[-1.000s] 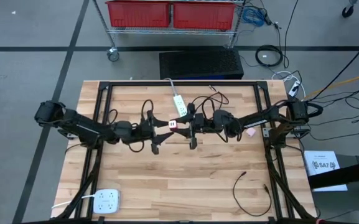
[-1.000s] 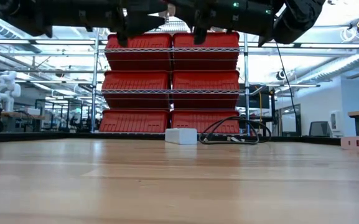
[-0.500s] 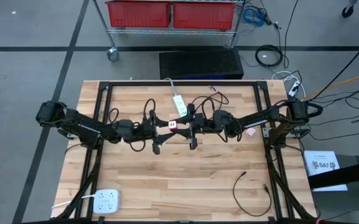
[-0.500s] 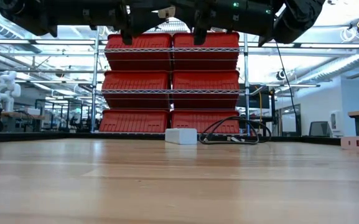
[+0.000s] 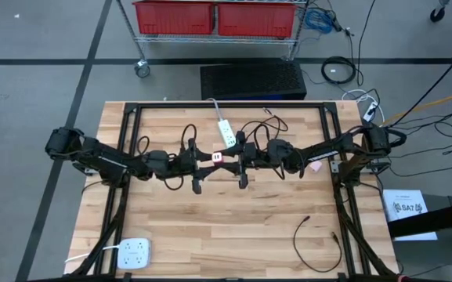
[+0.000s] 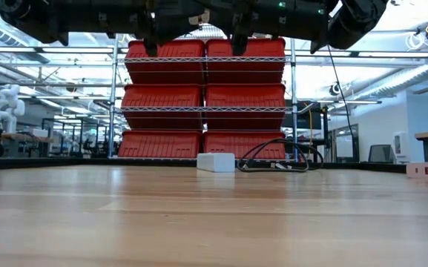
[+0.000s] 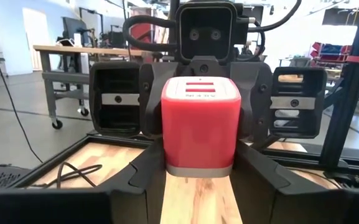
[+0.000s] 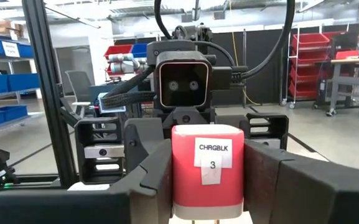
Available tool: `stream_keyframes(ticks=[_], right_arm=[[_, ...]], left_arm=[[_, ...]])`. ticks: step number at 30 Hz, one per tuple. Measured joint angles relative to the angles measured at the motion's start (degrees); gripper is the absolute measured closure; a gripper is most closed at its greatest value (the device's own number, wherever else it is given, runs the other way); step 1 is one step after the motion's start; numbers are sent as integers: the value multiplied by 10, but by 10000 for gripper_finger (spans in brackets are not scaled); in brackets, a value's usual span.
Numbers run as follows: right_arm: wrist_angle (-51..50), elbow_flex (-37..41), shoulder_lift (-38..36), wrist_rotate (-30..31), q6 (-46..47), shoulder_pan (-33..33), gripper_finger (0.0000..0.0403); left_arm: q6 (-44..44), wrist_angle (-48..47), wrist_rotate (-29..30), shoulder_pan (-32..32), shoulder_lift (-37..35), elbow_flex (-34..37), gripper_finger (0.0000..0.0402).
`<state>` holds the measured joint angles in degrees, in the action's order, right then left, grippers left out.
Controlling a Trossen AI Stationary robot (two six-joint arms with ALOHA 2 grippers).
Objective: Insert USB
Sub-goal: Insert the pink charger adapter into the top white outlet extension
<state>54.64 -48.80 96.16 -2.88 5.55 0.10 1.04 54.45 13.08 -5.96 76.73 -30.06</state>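
Two grippers meet over mid-table around one red charger block [image 5: 217,157].
The right gripper [image 5: 237,159] clamps the block, held well above the wood; the left gripper [image 5: 198,163] flanks it, jaws narrowing, contact unclear. Seemingly a handover; next needs firm grip. Red bins [image 6: 202,96] behind, contents unseen.

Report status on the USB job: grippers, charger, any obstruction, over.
Right gripper shut on red charger block, mid-air over table centre. Left gripper facing it, at the block. USB cable loose on the table's right side. No obstruction seen.
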Motion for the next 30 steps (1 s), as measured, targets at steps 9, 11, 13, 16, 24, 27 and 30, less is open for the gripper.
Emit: stream_keyframes(ticks=[9, 11, 13, 16, 24, 27, 30], right_arm=[[-19, 0, 1, 7, 9, -2, 180], [-19, 0, 1, 3, 8, -5, 149], [-20, 1, 1, 0, 6, -5, 134], [-24, 1, -2, -1, -6, -5, 131], [-152, 2, -75, -6, -25, -15, 147], [-228, 2, -120, -6, -36, -22, 146], [-295, 2, -167, -2, -41, -30, 145]], left_arm=[[-2, -22, 11, 1, 0, 0, 255], [0, -23, 13, 2, 0, 0, 255], [0, -28, 13, 2, 0, 0, 255], [0, -37, 11, 2, 0, -1, 255], [0, -42, -33, 0, -2, -2, 255], [0, -49, -40, 0, -2, -2, 255], [0, -69, -47, -1, -2, -2, 255]])
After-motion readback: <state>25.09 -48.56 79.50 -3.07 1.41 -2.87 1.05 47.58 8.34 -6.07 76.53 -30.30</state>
